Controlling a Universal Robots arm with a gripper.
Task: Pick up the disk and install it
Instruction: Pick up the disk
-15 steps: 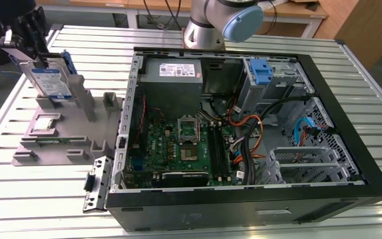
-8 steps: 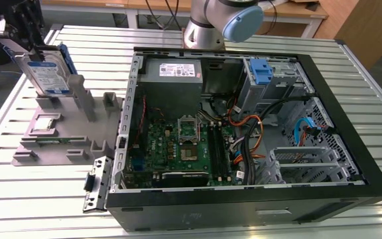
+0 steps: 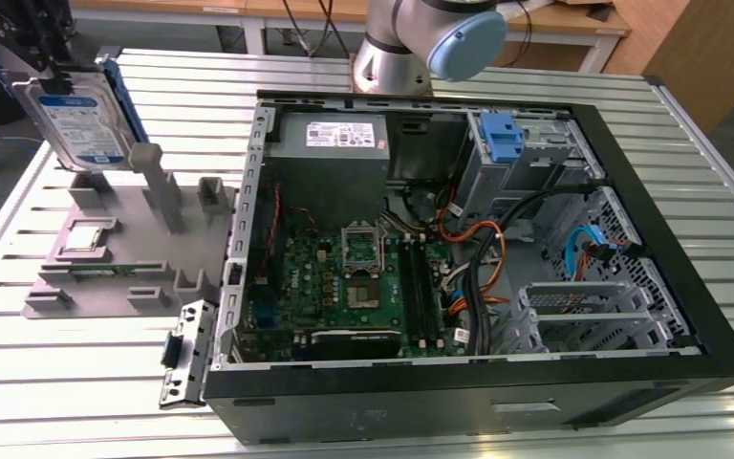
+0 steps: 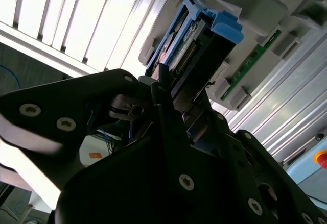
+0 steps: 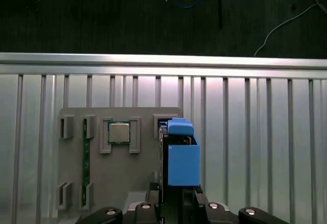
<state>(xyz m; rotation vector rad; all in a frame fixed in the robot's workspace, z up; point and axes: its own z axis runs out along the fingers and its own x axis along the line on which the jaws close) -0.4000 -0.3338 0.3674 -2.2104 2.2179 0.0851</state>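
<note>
Clamped on a flat rectangular silver disk point(image 3: 80, 122) with white-and-blue label and blue plastic rails, pinched by its upper end between the black fingers point(image 4: 166, 106). Hangs below the fingertips over a grey moulded plastic parts holder point(image 3: 125, 256); hard to tell whether touching it. Probably handles dense, rigid, smooth-faced, shock-sensitive; best taken across the metal body, not the flexing rails. Points the black gripper point(image 3: 51, 67) straight down, well apart from the open black computer case point(image 3: 469, 392).

Labels on the disk point(image 3: 80, 120) (and power-supply sticker point(image 3: 341, 135)) cannot be read.
</note>
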